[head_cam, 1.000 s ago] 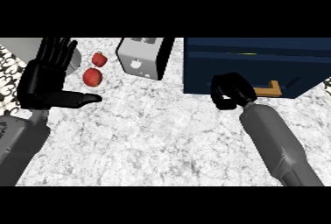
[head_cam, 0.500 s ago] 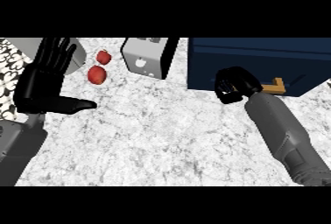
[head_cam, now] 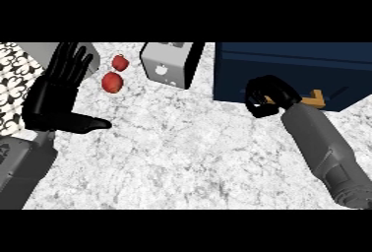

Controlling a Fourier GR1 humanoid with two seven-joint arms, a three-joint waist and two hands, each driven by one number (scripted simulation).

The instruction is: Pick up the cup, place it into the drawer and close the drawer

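Head view, near to far. Right forearm (head_cam: 323, 147) enters from the lower right edge and runs up and slightly left; left forearm (head_cam: 22, 167) enters at the lower left corner. White-grey marbled counter (head_cam: 181, 147) lies between them.

Left hand (head_cam: 54, 101): at the left edge, fingers straight and pointing up, thumb stuck out to the right; spread, touching nothing; resting.

Right hand (head_cam: 265, 93): fingers curled together into a closed fist against the front of the dark blue drawer unit (head_cam: 291, 69). A tan piece (head_cam: 314, 101) pokes out to the right of the fist, with a sliver of the same tan between the curled fingers; the hand appears clamped on its near end. This piece is the drawer's handle; no cup can be made out on the counter. Cannot tell whether the drawer is pulled out or pushed in.

Further back, left of centre: lower red fruit (head_cam: 111, 82) and upper red fruit (head_cam: 120, 62), just beside each other, near the left hand's fingertips but apart from them; grey box (head_cam: 169, 66) to their right, just left of the drawer unit. Black-and-white patterned surface (head_cam: 15, 83) at the far left edge, partly behind the left hand.
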